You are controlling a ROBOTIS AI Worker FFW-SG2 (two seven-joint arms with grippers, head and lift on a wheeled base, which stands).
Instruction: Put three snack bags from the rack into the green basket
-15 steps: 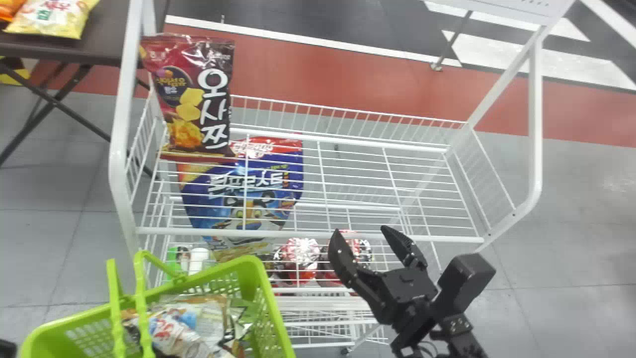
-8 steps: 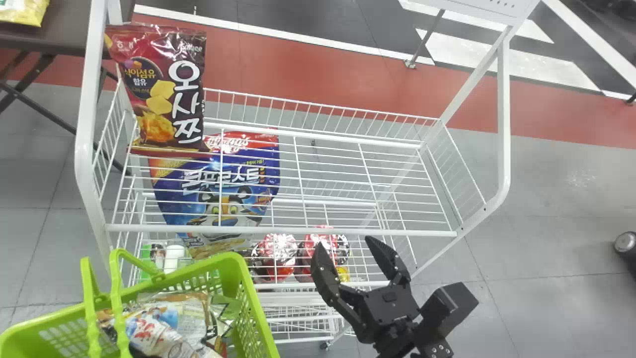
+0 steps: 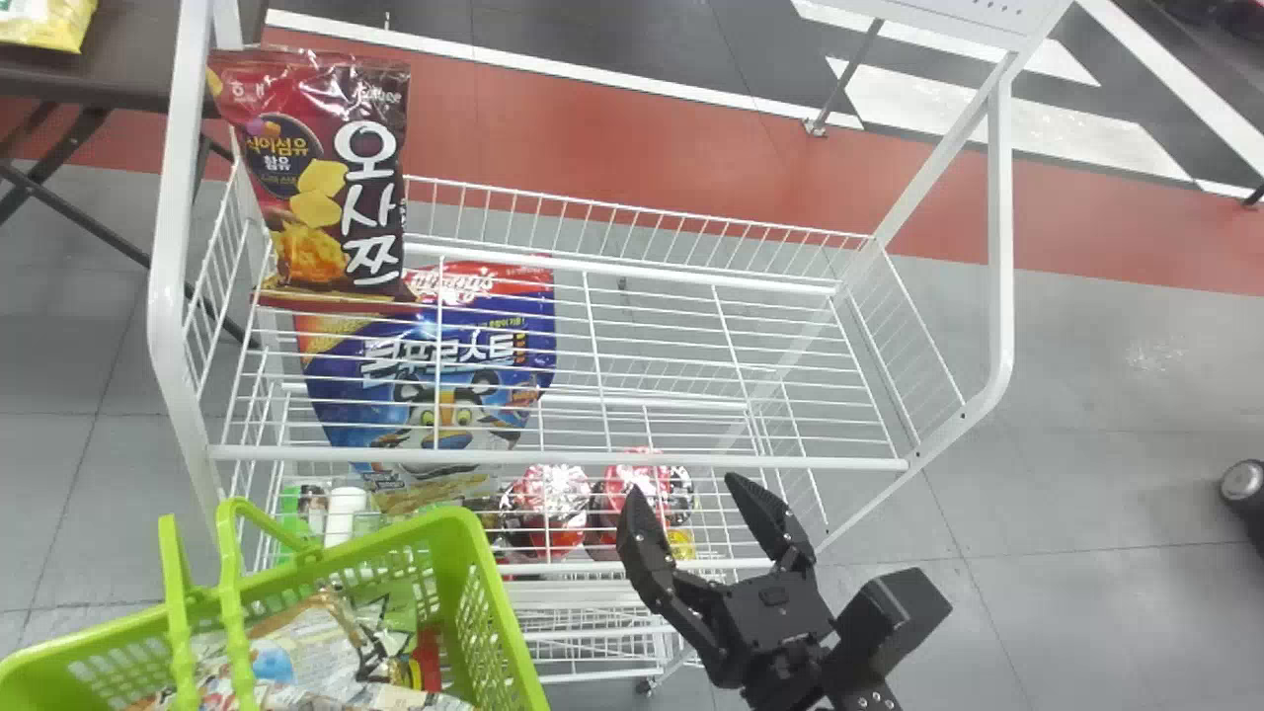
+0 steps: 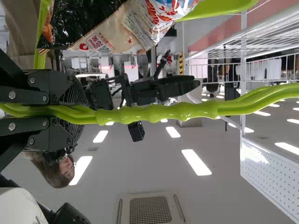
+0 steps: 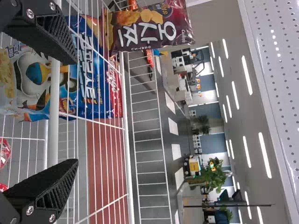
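Note:
My right gripper (image 3: 689, 486) stands open at the front edge of the white rack (image 3: 553, 462), nothing between its fingers. In the right wrist view this gripper (image 5: 76, 111) faces the upper shelf. A dark red snack bag (image 3: 321, 188) stands upright at that shelf's left end, well left of the gripper; it also shows in the right wrist view (image 5: 149, 25). The green basket (image 3: 494, 612), holding several bags (image 3: 316, 642), is front left. In the left wrist view my left gripper (image 4: 79, 112) is shut on the basket's handles (image 4: 163, 112).
Below the upper shelf's wires are a blue cereal bag (image 3: 434, 375), red shiny packs (image 3: 558, 504) and a white-capped bottle (image 3: 344, 513). The rack's white side frame (image 3: 999, 247) rises at the right. A dark table (image 3: 128, 69) with a yellow bag (image 3: 44, 25) is behind left.
The head view has turned, shifting rack and basket leftward in it. My right gripper has moved slightly back from the rack's front edge. The basket has tilted a little and its bags appear shifted.

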